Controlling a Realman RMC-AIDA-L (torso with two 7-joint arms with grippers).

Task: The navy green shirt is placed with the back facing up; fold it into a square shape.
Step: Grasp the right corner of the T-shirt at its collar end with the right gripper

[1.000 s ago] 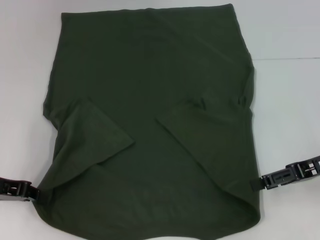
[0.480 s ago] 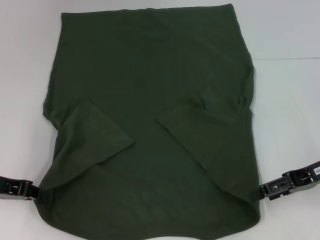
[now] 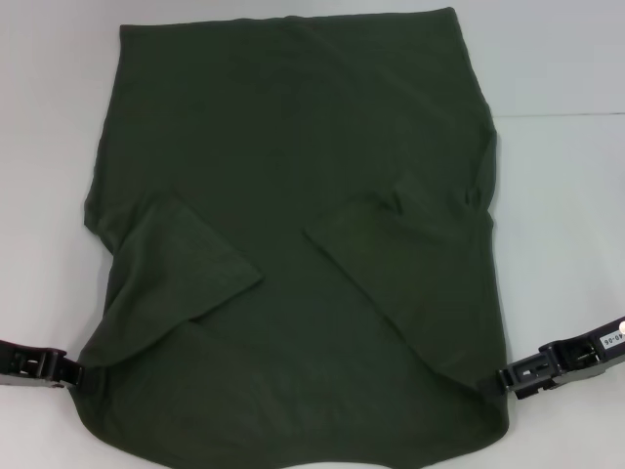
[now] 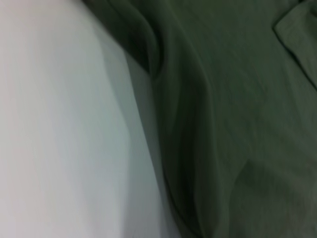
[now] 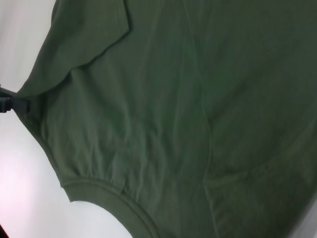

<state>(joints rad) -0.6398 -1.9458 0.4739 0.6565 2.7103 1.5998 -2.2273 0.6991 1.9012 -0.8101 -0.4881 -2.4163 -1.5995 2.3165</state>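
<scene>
The navy green shirt (image 3: 293,195) lies flat on the white table (image 3: 557,195), plain side up, with both sleeves folded inward over the body. Its neckline (image 5: 114,198) is at the near edge. My left gripper (image 3: 70,374) sits low at the shirt's near left edge, right against the cloth. At the near right edge my right gripper (image 3: 504,379) meets the fabric at the same height. The left wrist view shows only the shirt's rumpled side edge (image 4: 168,124) on the table. In the right wrist view the left gripper (image 5: 10,101) appears far off at the shirt's edge.
Bare white table (image 3: 49,147) surrounds the shirt on the left, right and far sides. A faint seam line (image 3: 566,114) crosses the table at the right. The shirt's near edge runs out of the head view at the bottom.
My right gripper has slid toward me along the shirt's right edge and now touches the cloth lower down. The left gripper has shifted only slightly. The shirt lies as before.
</scene>
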